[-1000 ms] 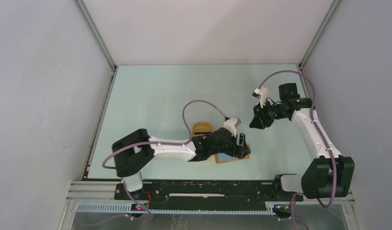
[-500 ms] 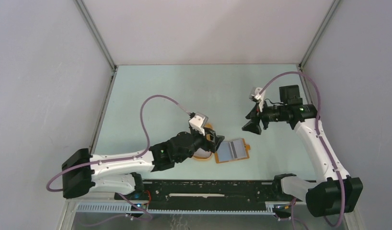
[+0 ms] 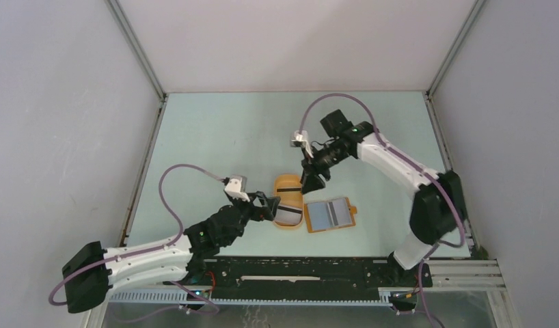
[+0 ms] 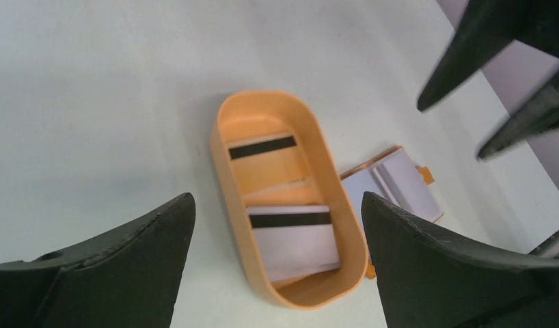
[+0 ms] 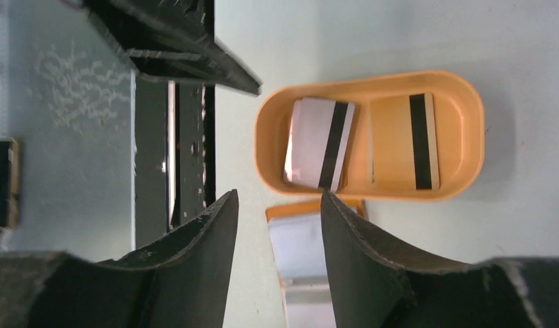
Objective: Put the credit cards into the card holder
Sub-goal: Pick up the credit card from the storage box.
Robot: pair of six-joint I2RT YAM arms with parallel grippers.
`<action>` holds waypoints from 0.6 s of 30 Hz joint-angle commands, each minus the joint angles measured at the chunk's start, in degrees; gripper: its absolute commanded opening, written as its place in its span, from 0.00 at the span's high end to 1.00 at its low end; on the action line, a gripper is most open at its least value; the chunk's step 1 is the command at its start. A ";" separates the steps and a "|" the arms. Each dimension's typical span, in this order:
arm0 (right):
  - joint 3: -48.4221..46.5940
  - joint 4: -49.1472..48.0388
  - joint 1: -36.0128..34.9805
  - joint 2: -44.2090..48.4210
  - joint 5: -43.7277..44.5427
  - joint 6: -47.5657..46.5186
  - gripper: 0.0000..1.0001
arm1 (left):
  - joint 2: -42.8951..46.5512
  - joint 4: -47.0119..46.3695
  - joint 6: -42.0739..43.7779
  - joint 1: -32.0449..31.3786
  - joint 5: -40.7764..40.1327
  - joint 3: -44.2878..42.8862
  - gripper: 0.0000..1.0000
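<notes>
we're in a lab-style robot cell: blank white panels (image 3: 297,41) on aluminium posts (image 3: 137,48) enclose a pale table (image 3: 222,130).

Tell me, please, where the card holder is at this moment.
In the top view, the card holder lies open on the table near its front edge, right of centre. It sits directly to the right of the oval orange tray.

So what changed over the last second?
The left gripper drew back off the wallet, leftward toward its base, and now hangs open and empty beside the tray. The right gripper swung left to above the tray's far end, open. Wallet and tray stayed put.
</notes>
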State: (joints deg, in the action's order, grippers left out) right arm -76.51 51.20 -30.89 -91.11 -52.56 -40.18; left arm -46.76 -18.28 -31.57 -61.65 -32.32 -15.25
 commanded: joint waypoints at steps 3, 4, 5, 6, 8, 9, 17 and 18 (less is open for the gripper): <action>-10.85 2.16 -4.20 -14.15 0.11 12.17 0.47 | 5.30 -4.64 -13.47 2.21 1.91 8.62 0.07; -11.27 1.68 -5.23 -15.40 1.18 13.25 0.47 | 5.41 -4.75 -14.55 2.52 2.03 9.19 0.08; -11.55 1.24 -6.23 -16.40 2.26 14.27 0.47 | 5.26 -5.05 -15.38 2.76 2.26 9.72 0.08; -11.82 0.58 -7.11 -17.51 3.48 15.58 0.47 | 4.86 -5.44 -15.86 2.95 2.46 9.89 0.08; -12.70 -0.22 -8.44 -19.95 5.82 17.82 0.47 | 3.44 -6.08 -16.59 3.38 2.75 9.90 0.09; -13.03 -0.52 -8.66 -21.11 6.67 18.71 0.48 | 2.62 -6.33 -16.81 3.61 2.90 9.79 0.09; -16.76 1.27 -10.89 -27.92 10.46 19.29 0.51 | -1.49 -6.46 -19.76 5.64 5.04 9.80 0.17; -17.04 1.41 -11.18 -28.34 10.86 19.34 0.51 | -1.69 -6.50 -19.94 5.66 5.12 9.78 0.17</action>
State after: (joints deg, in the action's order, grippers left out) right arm -90.94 51.42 -41.08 -118.52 -44.29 -22.48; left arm -47.72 -22.22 -48.80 -56.60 -27.81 -6.04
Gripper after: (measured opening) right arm 0.494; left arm 0.848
